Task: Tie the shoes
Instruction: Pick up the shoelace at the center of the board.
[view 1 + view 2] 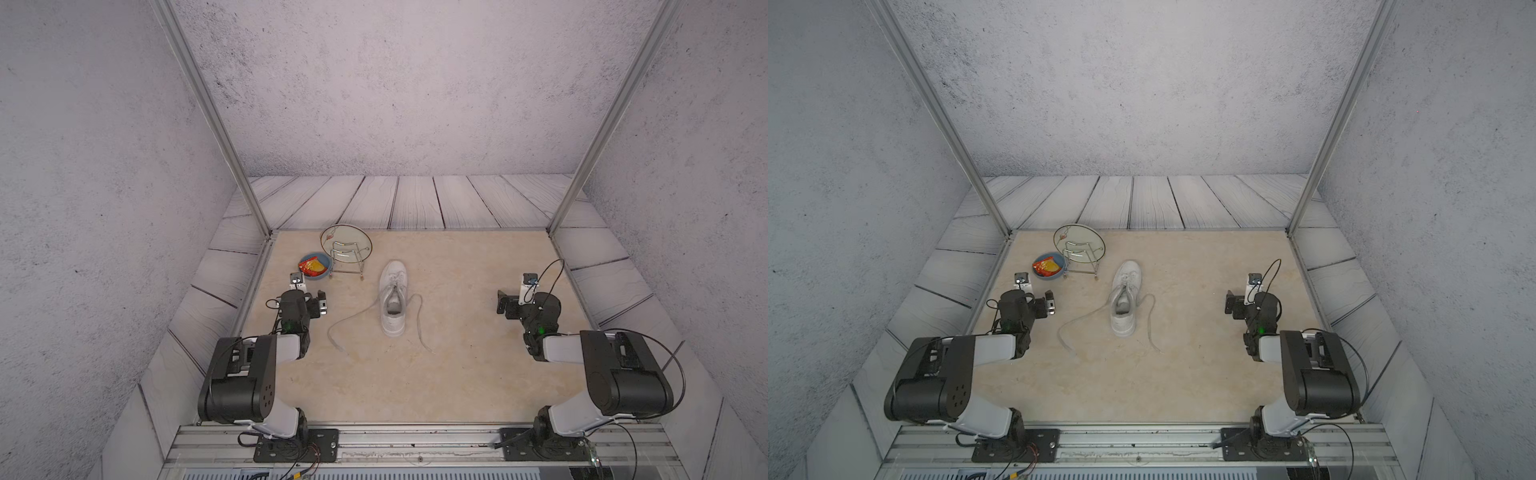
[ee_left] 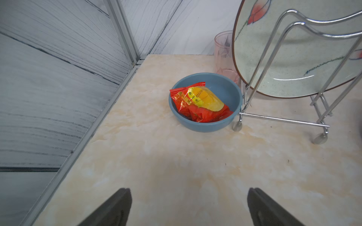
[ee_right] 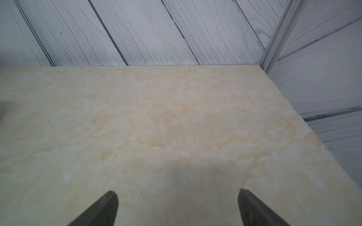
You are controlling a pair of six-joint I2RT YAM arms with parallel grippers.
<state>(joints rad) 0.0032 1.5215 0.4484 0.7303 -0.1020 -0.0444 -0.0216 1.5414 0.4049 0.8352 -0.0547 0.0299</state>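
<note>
A white low-top sneaker, the shoes (image 1: 392,297) (image 1: 1124,297), lies mid-table in both top views, toe pointing to the back wall. Its laces are loose: one lace (image 1: 345,324) curves out toward the left arm, the other lace (image 1: 420,324) trails along the shoe's right side toward the front. My left gripper (image 1: 309,293) (image 2: 189,192) hovers left of the shoe, open and empty. At a similar distance on the far right, my right gripper (image 1: 516,293) (image 3: 177,192) is also open over bare table. Neither wrist view shows the shoe.
A blue bowl (image 1: 328,266) (image 2: 195,128) holding a red and yellow snack packet (image 2: 199,101) sits just ahead of the left gripper. Beside it a wire rack (image 2: 282,119) holds an upright plate (image 1: 345,243) (image 2: 293,58). A pink glass (image 2: 223,54) stands behind it. Panel walls enclose the table.
</note>
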